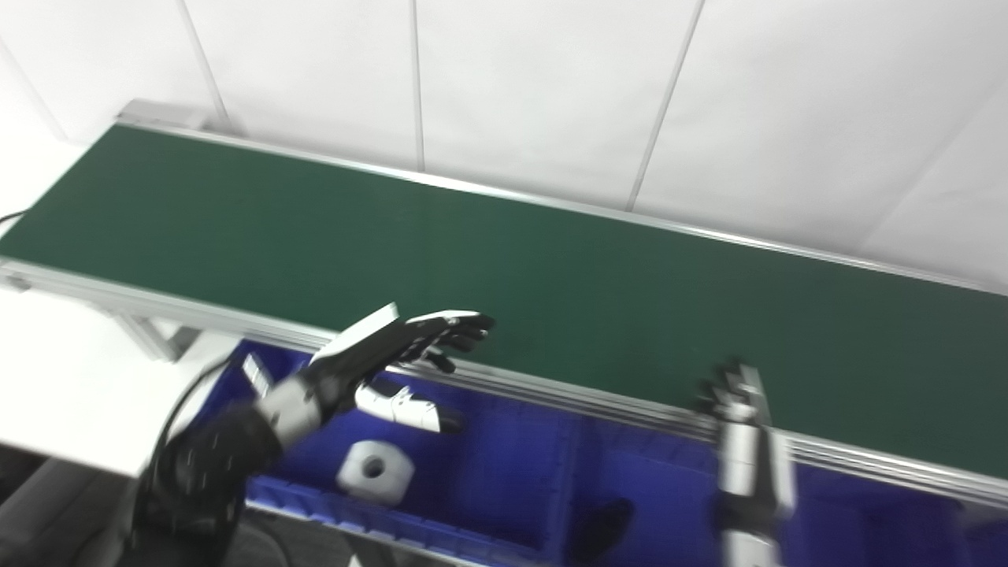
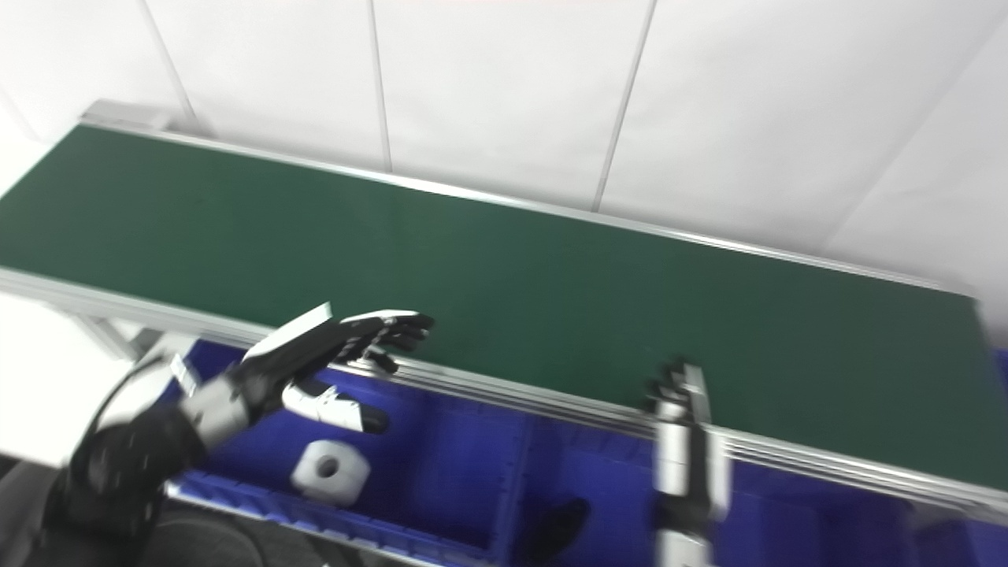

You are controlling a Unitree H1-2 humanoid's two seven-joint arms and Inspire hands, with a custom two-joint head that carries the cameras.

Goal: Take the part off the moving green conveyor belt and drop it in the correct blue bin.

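The green conveyor belt [image 1: 504,260] runs from upper left to lower right and carries no part. A white part with a round hole [image 1: 376,471] lies in the left blue bin [image 1: 504,472] below the belt's near rail. My left hand [image 1: 394,354] is open and empty, fingers stretched out over that bin at the belt's near edge, just above the part. My right hand [image 1: 740,441] is blurred, held edge-on and upright over the right blue bin [image 1: 661,488] at the near rail. It holds nothing that I can see.
The belt's aluminium rail [image 1: 598,405] runs between the bins and the belt. A dark object [image 1: 602,528] lies in the right bin near the divider. A white panelled wall [image 1: 504,87] stands behind the belt. A white surface [image 1: 71,394] lies at the left.
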